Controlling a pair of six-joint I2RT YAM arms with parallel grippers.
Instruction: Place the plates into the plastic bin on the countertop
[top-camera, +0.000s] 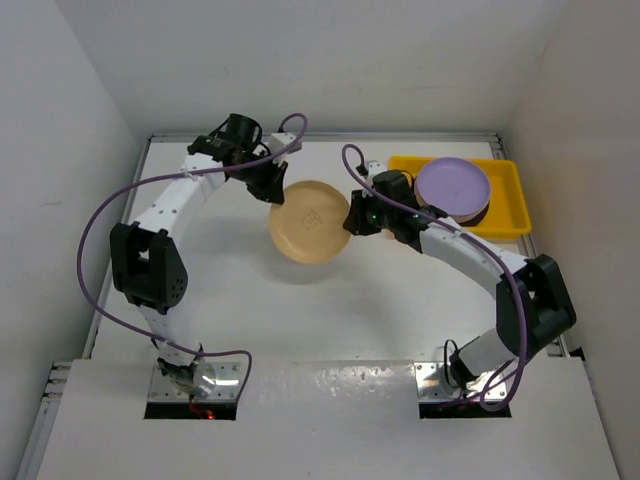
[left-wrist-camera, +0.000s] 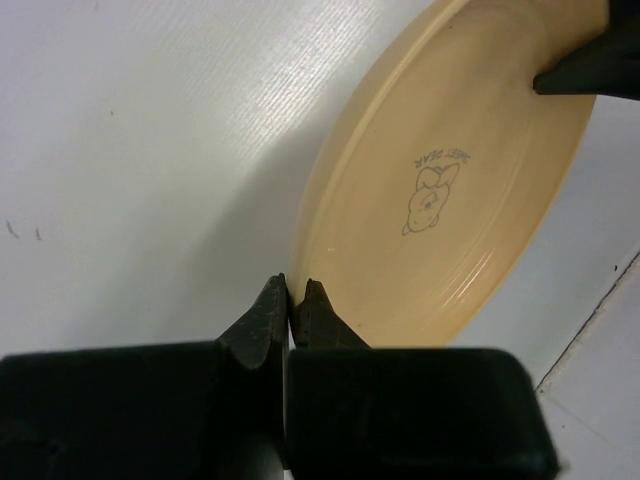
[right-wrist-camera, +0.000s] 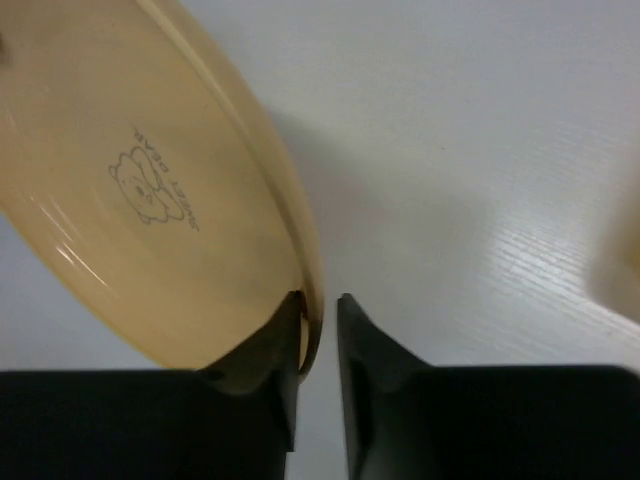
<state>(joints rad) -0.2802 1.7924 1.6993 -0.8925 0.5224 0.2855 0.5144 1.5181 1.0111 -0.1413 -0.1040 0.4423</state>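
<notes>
Your pale yellow-orange plate (top-camera: 310, 225) hangs over the middle of the bench (top-camera: 300, 325), lifted clear of it, with a shadow beneath. Its bear print (left-wrist-camera: 432, 195) faces up toward the overhead camera. Being round it has no long axis. The line between the two grip points runs from its 10 o'clock rim to its 3 o'clock rim. At 10 o'clock the left tool (left-wrist-camera: 293, 292) is pinched together on the thin rim. At 3 o'clock the right tool (right-wrist-camera: 320, 312) straddles the rim, one finger against the plate's face and a sliver of gap showing at the other, so it is not clamped. The yellow bin (top-camera: 508, 205) sits at 3 o'clock from the plate, near the right tool. A lavender plate (top-camera: 453, 185) fills its left and middle, leaving yellow floor bare at the right end. Bare bench spreads at 6 and 9 o'clock, and the back wall (top-camera: 300, 60) closes 12 o'clock.
</notes>
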